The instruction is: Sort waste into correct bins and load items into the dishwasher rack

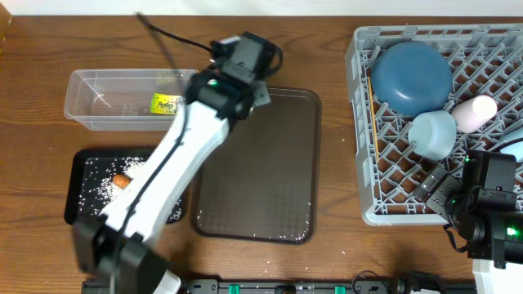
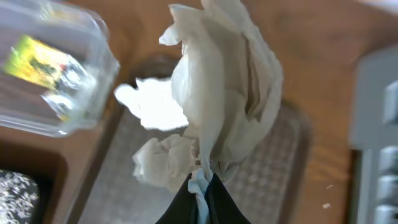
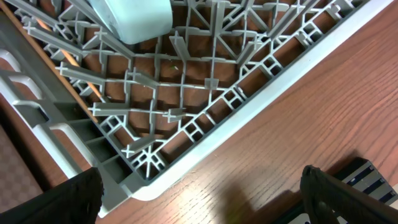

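Right up at the lens, the crumpled white tissue (image 2: 217, 99) fills the left wrist view, and the left gripper (image 2: 202, 186) has it: the dark fingers are pressed together on its lower tail, pinching it tight. The rest of the wad billows out beyond the fingertips. Under the jaws lies the dark brown serving tray (image 2: 267, 168). Off to the jaws' left sits the clear plastic tub (image 2: 93, 106), with the yellow-green snack wrapper (image 2: 34, 59) lying inside it. Nearer than the tub on that same side, a corner of the black tray (image 2: 37, 163) shows, speckled with white rice grains (image 2: 15, 186).

From overhead, the orange carrot (image 1: 121, 180) lies in that black tray among the rice, partly hidden under the arm.

Over to the right gripper (image 3: 200, 180): jaws spread wide, nothing between them, hanging above bare table just off the near corner of the grey dishwasher rack (image 3: 205, 127). Ahead of those jaws, inside the rack, the light-blue cup (image 3: 134, 18) rests on the pegs. Beyond it stand the dark-blue bowl (image 1: 413, 77) and the whitish-pink cup (image 1: 476, 112), both in the rack too.
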